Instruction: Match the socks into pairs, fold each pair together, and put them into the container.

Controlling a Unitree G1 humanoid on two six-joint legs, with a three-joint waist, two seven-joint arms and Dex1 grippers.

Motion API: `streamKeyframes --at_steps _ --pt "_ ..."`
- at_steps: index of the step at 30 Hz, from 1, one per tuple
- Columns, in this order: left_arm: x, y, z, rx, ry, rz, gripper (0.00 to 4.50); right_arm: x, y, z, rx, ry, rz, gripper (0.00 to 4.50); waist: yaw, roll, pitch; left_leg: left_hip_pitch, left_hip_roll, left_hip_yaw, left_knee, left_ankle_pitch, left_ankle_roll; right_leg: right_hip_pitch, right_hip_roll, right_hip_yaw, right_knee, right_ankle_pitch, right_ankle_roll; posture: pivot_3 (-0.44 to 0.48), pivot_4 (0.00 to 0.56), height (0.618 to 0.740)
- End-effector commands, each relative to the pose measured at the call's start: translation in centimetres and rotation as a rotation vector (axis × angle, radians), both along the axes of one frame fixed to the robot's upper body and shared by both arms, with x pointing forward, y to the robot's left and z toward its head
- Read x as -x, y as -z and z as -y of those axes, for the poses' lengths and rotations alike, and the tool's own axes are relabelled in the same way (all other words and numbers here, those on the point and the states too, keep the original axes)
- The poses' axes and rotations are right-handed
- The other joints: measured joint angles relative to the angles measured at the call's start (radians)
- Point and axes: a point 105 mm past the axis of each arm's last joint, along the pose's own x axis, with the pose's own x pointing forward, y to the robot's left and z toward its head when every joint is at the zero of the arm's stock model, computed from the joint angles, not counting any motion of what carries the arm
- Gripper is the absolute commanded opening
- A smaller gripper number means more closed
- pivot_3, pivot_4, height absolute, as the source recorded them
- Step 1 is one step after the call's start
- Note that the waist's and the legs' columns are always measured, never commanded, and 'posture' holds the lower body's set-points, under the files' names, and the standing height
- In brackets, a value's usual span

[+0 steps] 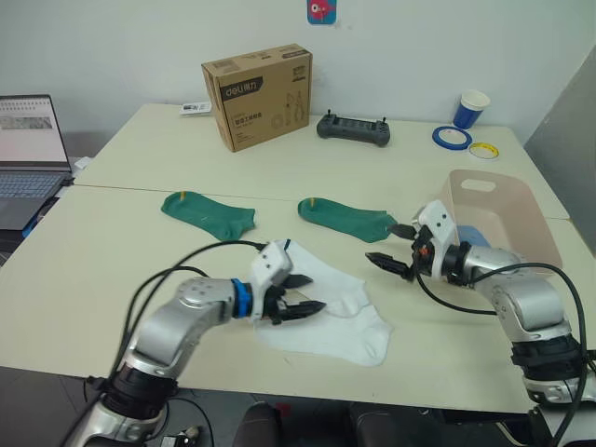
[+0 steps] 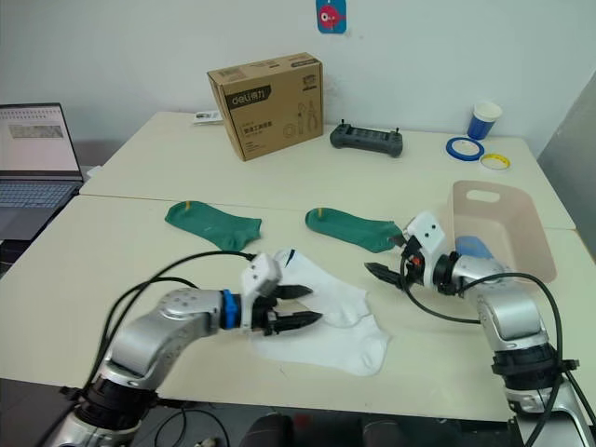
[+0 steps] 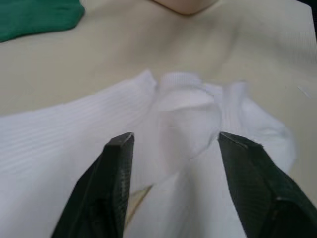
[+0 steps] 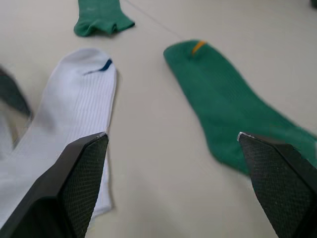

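Two white socks (image 1: 345,321) lie overlapped near the table's front edge, one with a small dark mark at its toe. My left gripper (image 1: 317,291) is open, its fingers (image 3: 116,163) spread just over the white fabric (image 3: 74,144) and holding nothing. Farther back lie two dark green socks (image 1: 207,212) (image 1: 346,216), each with an orange tab. My right gripper (image 1: 380,244) is open and empty, between the white socks (image 4: 74,119) and the nearer green sock (image 4: 223,99). The pinkish-beige container (image 1: 521,209) stands at the right with a light blue sock (image 1: 472,236) inside.
At the back stand a brown cardboard box (image 1: 261,93), a black controller (image 1: 354,128), a blue paper cup (image 1: 472,109) and two tape rolls (image 1: 452,137). A laptop (image 1: 28,140) sits off the table's left side.
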Motion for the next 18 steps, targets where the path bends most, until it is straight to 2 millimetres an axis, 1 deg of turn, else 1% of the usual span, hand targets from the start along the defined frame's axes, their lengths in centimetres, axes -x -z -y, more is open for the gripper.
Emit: streamKeyframes --at_steps 1,2,3,4,6,7,9,10,13,18 --pt "-1.1 -2.1 -1.3 0.055 -0.021 0.030 3.95 0.9 -1.2 -0.5 -0.026 -0.026 0.014 4.50 0.000 0.000 0.000 0.000 0.000 0.000 0.000 0.000 0.000 0.000 0.000 0.000 0.000 -0.002 0.003 0.000 0.150 0.740" --pt "-1.8 -2.3 -2.0 0.052 -0.050 0.043 3.95 1.1 -0.8 -0.7 -0.021 -0.030 -0.006 4.50 0.001 0.000 0.000 0.000 0.000 0.000 0.000 0.000 0.000 0.000 0.000 0.000 0.000 -0.002 0.003 0.000 0.150 0.740" --pt "-3.6 -2.3 -3.3 0.024 -0.133 0.089 3.95 1.5 -0.1 -1.0 -0.002 -0.033 -0.027 4.50 0.001 0.000 0.000 0.000 0.000 0.000 0.001 0.000 0.000 0.000 0.000 0.000 0.000 -0.002 0.003 0.000 0.150 0.740" --pt "-4.7 -2.2 -4.3 0.002 -0.188 0.122 3.95 1.7 0.3 -1.3 0.011 -0.035 -0.039 4.50 0.002 0.000 0.000 0.000 0.000 0.000 0.001 0.000 0.000 0.000 0.000 0.000 0.000 -0.002 0.003 0.000 0.150 0.740" --pt "-6.8 -1.6 -6.0 -0.042 -0.299 0.178 3.95 2.0 1.3 -1.9 0.023 -0.028 -0.073 4.50 0.001 0.000 0.000 0.001 0.000 -0.001 0.001 0.000 0.000 0.001 0.001 -0.001 0.000 -0.002 0.003 0.000 0.150 0.740" --pt "-7.4 -1.1 -6.4 -0.064 -0.317 0.186 3.95 2.1 1.8 -2.1 0.036 -0.022 -0.086 4.50 0.000 0.000 0.000 0.001 0.000 -0.001 0.001 0.000 0.000 0.000 0.001 0.000 0.000 -0.002 0.003 0.000 0.150 0.740" --pt "-7.9 -0.3 -6.6 -0.105 -0.314 0.207 3.95 2.1 2.6 -2.2 0.081 -0.012 -0.092 4.50 0.000 0.000 0.000 0.000 0.000 0.000 0.001 0.000 0.000 0.000 0.001 0.000 0.000 -0.001 0.003 0.000 0.150 0.740" --pt "-8.2 -0.2 -6.5 -0.099 -0.321 0.212 3.95 2.0 2.8 -2.2 0.095 0.001 -0.093 4.50 0.001 0.000 0.000 0.000 0.000 0.000 0.001 0.000 0.000 0.000 0.000 0.001 0.000 -0.001 0.002 0.000 0.150 0.740" --pt "-8.9 0.0 -6.4 -0.088 -0.340 0.209 3.95 2.1 2.9 -2.3 0.098 0.008 -0.100 4.50 0.004 0.000 0.000 -0.002 -0.001 0.001 0.001 0.000 0.000 -0.001 -0.001 0.000 0.000 0.000 0.000 0.000 0.150 0.740" --pt "-9.2 0.8 -6.2 -0.109 -0.339 0.197 3.95 3.1 3.2 -3.0 0.123 -0.035 -0.140 4.50 0.004 0.000 0.000 -0.003 0.000 0.000 0.000 0.000 0.000 -0.002 0.000 -0.001 0.000 0.000 0.000 0.000 0.150 0.740"
